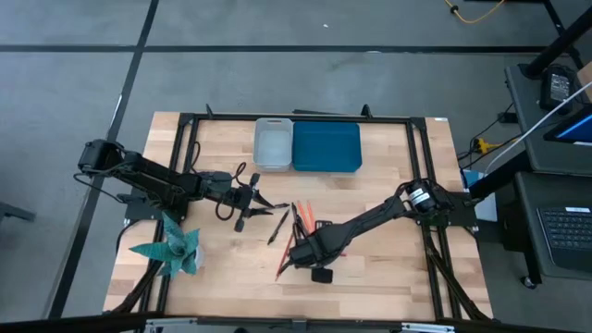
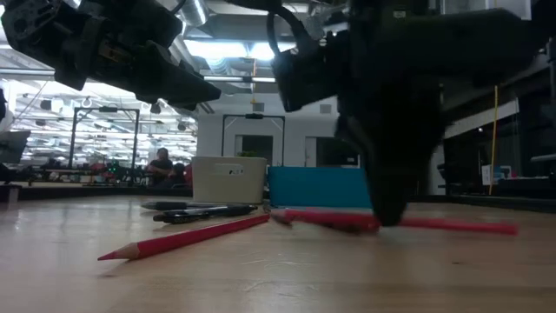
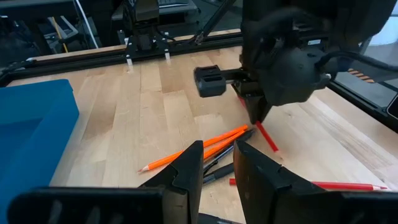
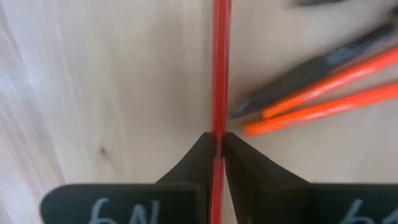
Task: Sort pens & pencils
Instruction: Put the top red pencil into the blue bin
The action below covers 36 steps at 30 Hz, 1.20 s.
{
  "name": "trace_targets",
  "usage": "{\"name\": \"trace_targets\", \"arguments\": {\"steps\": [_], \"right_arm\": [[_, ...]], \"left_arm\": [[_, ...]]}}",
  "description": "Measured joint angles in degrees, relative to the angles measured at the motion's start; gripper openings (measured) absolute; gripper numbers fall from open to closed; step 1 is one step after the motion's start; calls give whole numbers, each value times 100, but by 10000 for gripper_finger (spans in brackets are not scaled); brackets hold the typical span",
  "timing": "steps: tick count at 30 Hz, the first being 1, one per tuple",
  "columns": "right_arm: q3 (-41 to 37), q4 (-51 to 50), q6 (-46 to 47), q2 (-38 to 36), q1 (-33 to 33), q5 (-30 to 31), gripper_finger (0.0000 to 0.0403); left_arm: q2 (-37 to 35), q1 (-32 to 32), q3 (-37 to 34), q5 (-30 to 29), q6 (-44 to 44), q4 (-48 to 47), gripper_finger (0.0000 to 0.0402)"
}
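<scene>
Several red and orange pencils [image 1: 303, 215] and dark pens [image 1: 277, 228] lie scattered on the wooden table's middle. My right gripper [image 1: 300, 253] points down among them, shut on one red pencil [image 4: 219, 62]. In the low view it shows as a dark mass [image 2: 391, 196] over that pencil [image 2: 343, 221]. Two orange pencils [image 4: 323, 102] and a dark pen [image 4: 311, 68] lie just beside it. My left gripper [image 3: 219, 167] hovers open above the table's left middle [image 1: 259, 198], pointing toward the pile, with nothing between its fingers. My right gripper pinches the red pencil's shaft [image 4: 218, 127] between its two fingertips, from above, pointing down. The fingers lie across the pencil, which runs level through the hold. Whether the pencil is clear of the table, I cannot tell.
A clear bin [image 1: 273, 145] and a blue bin [image 1: 326, 146] stand side by side at the table's far edge. A teal folded-paper object [image 1: 172, 248] sits at the near left. One red pencil [image 2: 182, 239] lies alone toward the near edge.
</scene>
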Motion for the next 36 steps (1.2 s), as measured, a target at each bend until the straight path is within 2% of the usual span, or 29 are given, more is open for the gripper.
{"name": "trace_targets", "arguments": {"steps": [5, 16, 28, 36], "right_arm": [[243, -146, -122, -2, -42, 4, 37], [1190, -1457, -125, -28, -189, 61, 37], [2247, -2457, -269, -42, -389, 623, 37], [2566, -2726, -257, -44, -395, 1236, 37]], "left_arm": [[2, -1, 0, 0, 2, -12, 82], [2, 2, 0, -2, 2, -170, 82], [2, 2, 0, 0, 9, -168, 82], [2, 8, 0, -2, 26, -170, 82]]}}
